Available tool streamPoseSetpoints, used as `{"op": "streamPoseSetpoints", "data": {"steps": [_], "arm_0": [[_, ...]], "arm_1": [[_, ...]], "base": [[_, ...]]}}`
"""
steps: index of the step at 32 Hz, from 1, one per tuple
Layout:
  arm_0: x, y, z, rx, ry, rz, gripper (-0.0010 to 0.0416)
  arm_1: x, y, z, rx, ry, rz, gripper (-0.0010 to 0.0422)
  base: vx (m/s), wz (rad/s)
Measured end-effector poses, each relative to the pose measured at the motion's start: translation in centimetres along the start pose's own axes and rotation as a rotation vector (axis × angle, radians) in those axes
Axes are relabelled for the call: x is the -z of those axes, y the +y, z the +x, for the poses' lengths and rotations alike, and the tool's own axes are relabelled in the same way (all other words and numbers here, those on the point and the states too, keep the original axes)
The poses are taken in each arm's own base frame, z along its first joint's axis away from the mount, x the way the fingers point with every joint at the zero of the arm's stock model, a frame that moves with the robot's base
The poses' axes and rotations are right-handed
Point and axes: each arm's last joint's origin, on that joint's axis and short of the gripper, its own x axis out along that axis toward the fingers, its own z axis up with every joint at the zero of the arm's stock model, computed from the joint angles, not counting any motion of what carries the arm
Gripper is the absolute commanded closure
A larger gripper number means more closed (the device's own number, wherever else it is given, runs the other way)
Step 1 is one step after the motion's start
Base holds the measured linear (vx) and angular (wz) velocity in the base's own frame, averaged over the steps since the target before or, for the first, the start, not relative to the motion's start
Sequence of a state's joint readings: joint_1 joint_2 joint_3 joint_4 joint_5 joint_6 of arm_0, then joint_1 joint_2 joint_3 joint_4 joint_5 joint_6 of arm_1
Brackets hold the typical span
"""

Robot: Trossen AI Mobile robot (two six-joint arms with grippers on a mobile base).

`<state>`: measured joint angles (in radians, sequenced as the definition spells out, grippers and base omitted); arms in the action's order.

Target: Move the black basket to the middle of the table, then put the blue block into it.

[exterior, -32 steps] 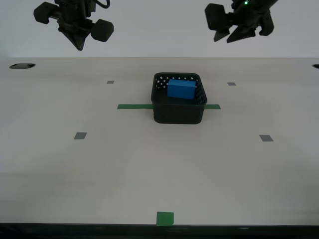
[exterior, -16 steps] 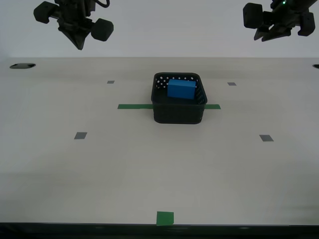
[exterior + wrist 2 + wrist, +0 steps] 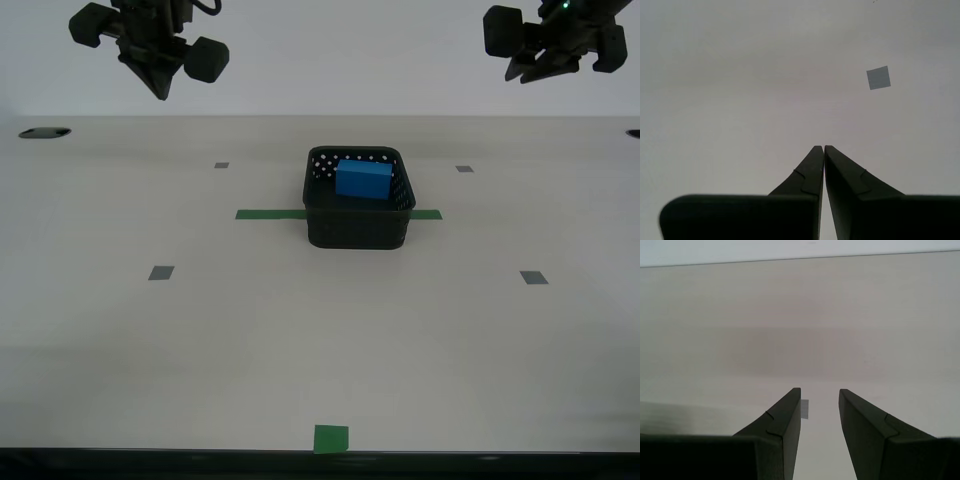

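black basket (image 3: 358, 210) sits mid-table (image 3: 300, 340), straddling the green tape strip (image 3: 270, 214), which shows on both sides of it. blue block (image 3: 363, 179) is inside the basket, toward the far wall, top face above the rim line, looks tilted or propped. nothing touching either.

both arms are up high, well clear of the table, one at each top corner of the exterior view, holding nothing. the wrist views don't settle which arm is which, so going by the cameras only:

my first gripper (image 3: 820, 402): fingers (image 3: 787, 415) spread with a clear gap, bare tabletop below, small grey tape square (image 3: 805, 408) visible in the gap.

my second gripper (image 3: 824, 150): fingers (image 3: 812, 167) pressed together at the tips, nothing pinched. it looks down on plain table with one grey tape square (image 3: 878, 78) off to the side.

small green tape square (image 3: 331, 438) at the near table edge.
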<state>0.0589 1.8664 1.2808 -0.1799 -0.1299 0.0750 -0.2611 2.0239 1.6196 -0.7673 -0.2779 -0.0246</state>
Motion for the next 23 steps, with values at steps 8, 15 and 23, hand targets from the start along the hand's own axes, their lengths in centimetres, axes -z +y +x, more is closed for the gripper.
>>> {"op": "streamPoseSetpoints", "data": {"steps": [8, 15, 23], "arm_0": [[0.0, -0.03, 0.0, 0.001, 0.0, 0.001, 0.0303], [0.0, 0.0, 0.0, 0.0, 0.0, 0.0, 0.0303], [0.0, -0.03, 0.0, 0.001, 0.0, 0.001, 0.0302]], "arm_1": [[0.0, 0.0, 0.0, 0.0, 0.0, 0.0, 0.0412], [0.0, 0.0, 0.0, 0.0, 0.0, 0.0, 0.0412], [0.0, 0.0, 0.0, 0.0, 0.0, 0.0, 0.0412]], "base": [[0.0, 0.0], [0.0, 0.0], [0.0, 0.0]]}}
